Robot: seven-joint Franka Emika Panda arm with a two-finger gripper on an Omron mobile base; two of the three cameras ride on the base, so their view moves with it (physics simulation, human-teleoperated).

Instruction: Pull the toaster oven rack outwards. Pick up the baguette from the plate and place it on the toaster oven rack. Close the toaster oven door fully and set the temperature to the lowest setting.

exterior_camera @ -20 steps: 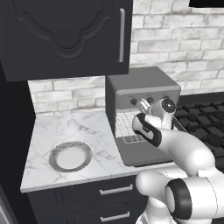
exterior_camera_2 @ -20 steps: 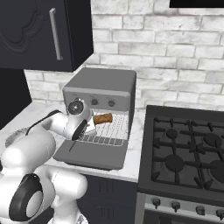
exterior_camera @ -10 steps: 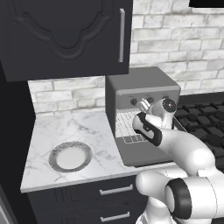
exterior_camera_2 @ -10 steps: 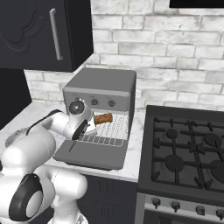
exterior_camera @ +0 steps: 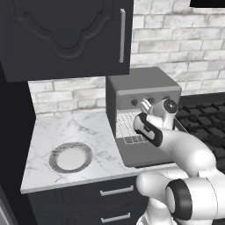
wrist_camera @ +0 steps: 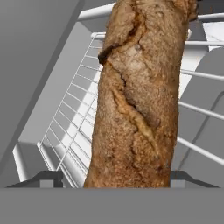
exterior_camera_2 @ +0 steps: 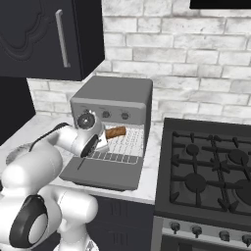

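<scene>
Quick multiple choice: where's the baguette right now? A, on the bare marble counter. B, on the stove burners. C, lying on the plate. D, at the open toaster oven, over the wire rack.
D: the baguette sits at the open mouth of the toaster oven, over the pulled-out toaster oven rack, while the plate on the counter has nothing on it.

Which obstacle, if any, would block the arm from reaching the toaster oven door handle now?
Probably none: the toaster oven door hangs open flat toward the robot, its front edge unobstructed, and the pincer sits just above by the baguette.
</scene>
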